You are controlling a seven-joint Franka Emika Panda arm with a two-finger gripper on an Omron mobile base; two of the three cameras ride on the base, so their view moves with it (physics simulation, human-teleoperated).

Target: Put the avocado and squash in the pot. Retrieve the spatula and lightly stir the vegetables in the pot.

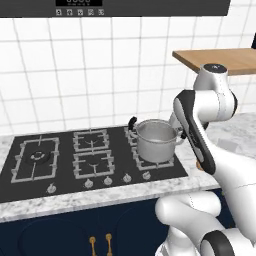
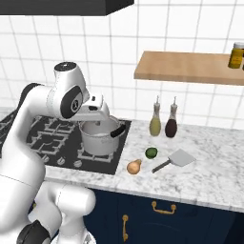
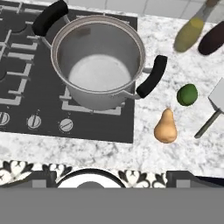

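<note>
Steel pot (image 3: 98,65) with black side handles is sitting empty on the stove (image 3: 26,87). Green avocado (image 3: 187,94) and tan squash (image 3: 166,127) are lying on the marble counter (image 3: 175,157), right of it. Gripper (image 2: 97,110) is hovering above the pot, fingers spread wide, holding nothing.

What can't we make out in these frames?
- Gripper: fingertips unseen; in the right base view the pot's rim hides them.
- Spatula: blade cut by the hand view's right edge.
- Two bottles: tops cut by the hand view's top edge.
- Avocado, squash: behind the arm in the left base view.
</note>
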